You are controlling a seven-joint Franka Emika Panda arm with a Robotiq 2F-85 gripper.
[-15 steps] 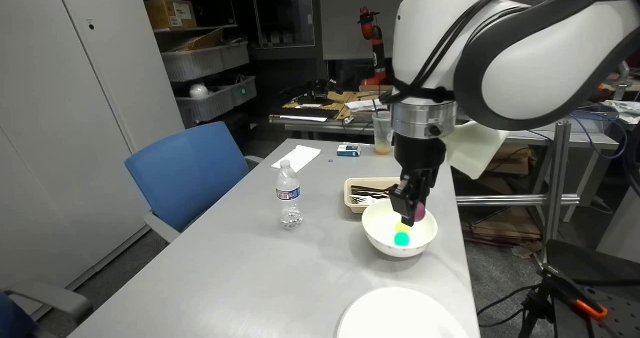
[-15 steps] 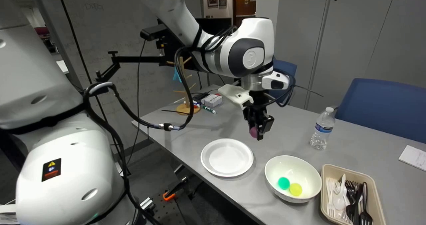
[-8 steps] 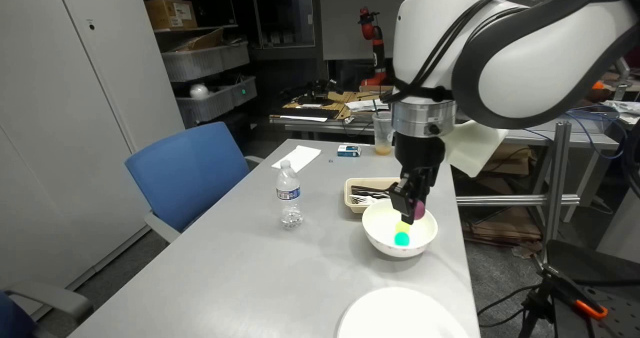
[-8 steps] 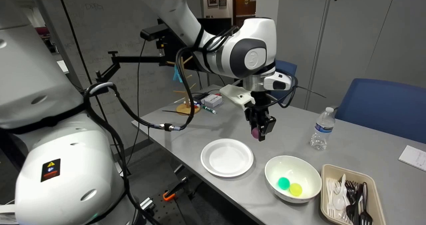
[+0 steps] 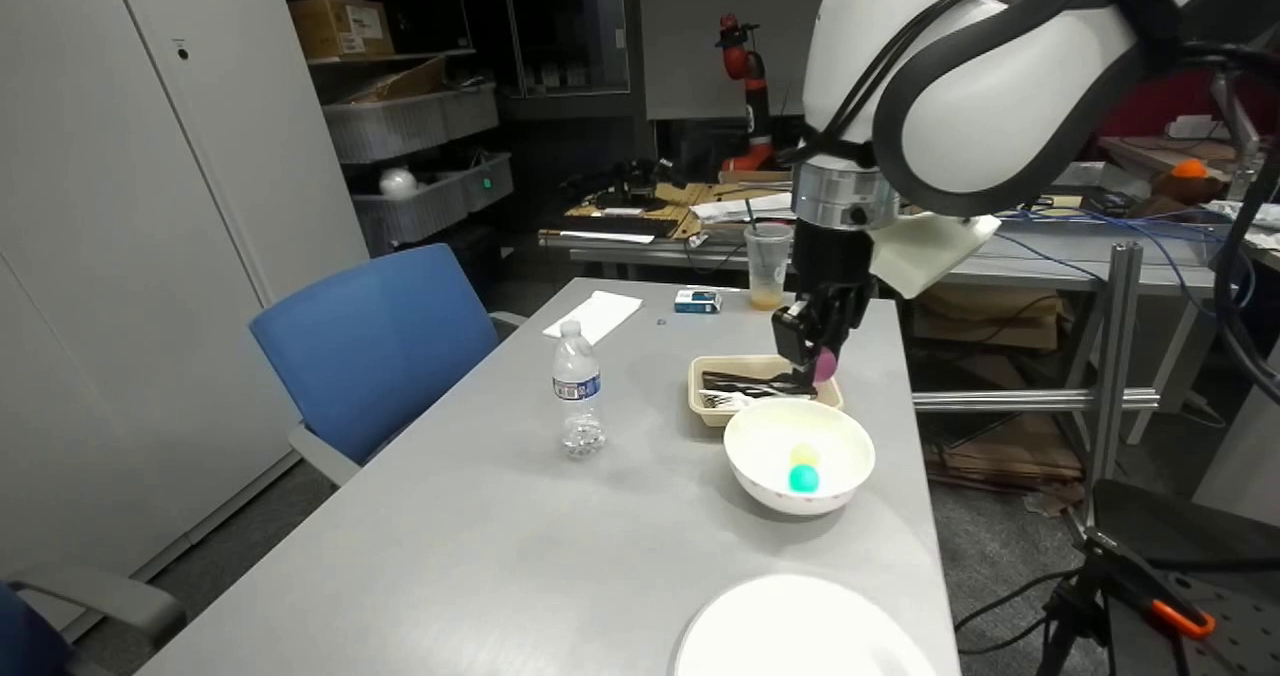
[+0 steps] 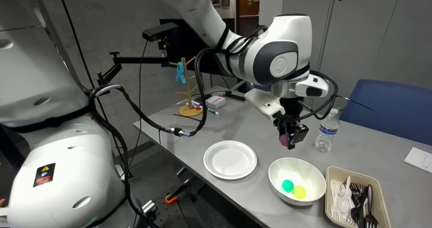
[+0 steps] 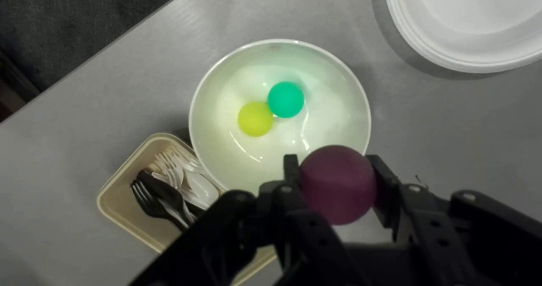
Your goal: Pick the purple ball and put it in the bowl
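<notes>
Purple ball (image 7: 338, 185): carry step in hand (judged).
Pincer (image 7: 337, 176) grips it above the surface (image 5: 560, 546); in wrist view it overlaps the rim of the bowl (image 7: 279, 152). Next move likely calls for centring, lowering, releasing.

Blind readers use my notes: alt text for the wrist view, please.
Dark fingers grip a purple ball, its outline overlapping a white bowl that holds a green ball and a yellow ball. A cutlery tray sits lower left, a plate upper right.
</notes>
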